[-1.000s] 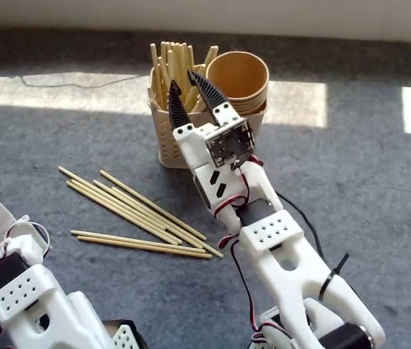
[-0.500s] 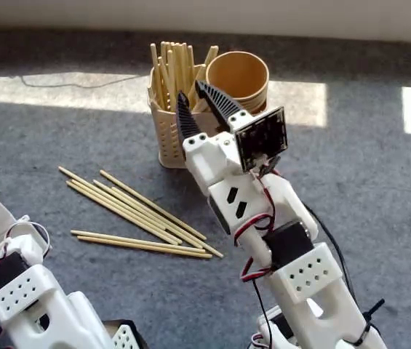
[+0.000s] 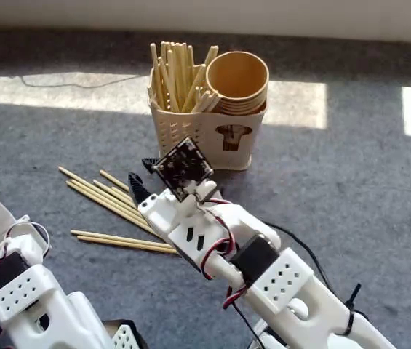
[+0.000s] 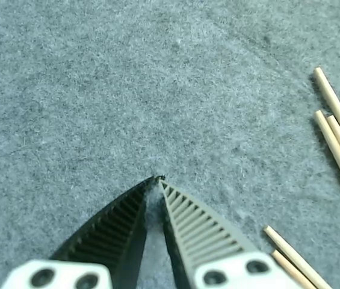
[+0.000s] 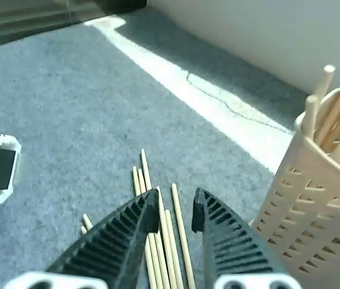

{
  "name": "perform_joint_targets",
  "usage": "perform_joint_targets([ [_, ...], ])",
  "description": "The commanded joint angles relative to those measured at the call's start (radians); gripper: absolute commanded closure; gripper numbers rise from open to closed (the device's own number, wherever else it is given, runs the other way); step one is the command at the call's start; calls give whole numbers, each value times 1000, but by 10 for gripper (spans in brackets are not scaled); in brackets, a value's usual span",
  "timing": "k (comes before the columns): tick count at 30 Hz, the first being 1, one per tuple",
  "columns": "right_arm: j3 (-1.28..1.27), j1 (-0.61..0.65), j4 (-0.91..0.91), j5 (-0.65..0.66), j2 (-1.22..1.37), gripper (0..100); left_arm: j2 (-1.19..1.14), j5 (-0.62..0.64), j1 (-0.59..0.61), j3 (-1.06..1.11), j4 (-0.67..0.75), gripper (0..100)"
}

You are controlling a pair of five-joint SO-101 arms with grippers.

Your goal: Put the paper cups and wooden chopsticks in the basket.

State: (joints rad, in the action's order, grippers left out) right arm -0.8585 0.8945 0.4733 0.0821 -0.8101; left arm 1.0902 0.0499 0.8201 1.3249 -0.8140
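A cream slotted basket point(image 3: 190, 134) stands at the back of the grey carpet, with several wooden chopsticks point(image 3: 172, 73) upright in it and stacked paper cups point(image 3: 238, 76) beside them. Several loose chopsticks point(image 3: 107, 198) lie on the carpet in front of it, and a pair point(image 3: 118, 240) lies nearer. My right gripper point(image 3: 138, 170) is still well above the carpet, coming towards the loose chopsticks point(image 5: 165, 241), open point(image 5: 174, 208) with nothing held, the basket point(image 5: 314, 198) close by. My left gripper point(image 4: 157, 180) is shut and empty, tips near bare carpet, with chopsticks point(image 4: 338, 138) off to one side.
The left arm's body point(image 3: 16, 283) sits at the near left corner. Grey carpet point(image 3: 365, 189) to the right of the basket is open floor. A bright sunlit strip point(image 3: 60, 91) and a thin cable point(image 3: 67, 81) run along the back.
The right arm has swung away from the basket, down and to the left, its open gripper coming towards the loose chopsticks. The left arm has not moved.
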Motion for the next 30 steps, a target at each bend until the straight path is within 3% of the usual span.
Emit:
perform_joint_targets([
  [1, 5, 12, -1, -5, 133, 890, 22, -2, 5, -8, 17, 995],
  [6, 5, 12, -124, -3, 337, 890, 21, -2, 4, -5, 35, 995],
  [15, 12, -13, -275, 137, 607, 890, 22, -5, -24, 5, 37, 995],
  [30, 176, -54, -274, 137, 888, 890, 22, -5, -24, 5, 37, 995],
])
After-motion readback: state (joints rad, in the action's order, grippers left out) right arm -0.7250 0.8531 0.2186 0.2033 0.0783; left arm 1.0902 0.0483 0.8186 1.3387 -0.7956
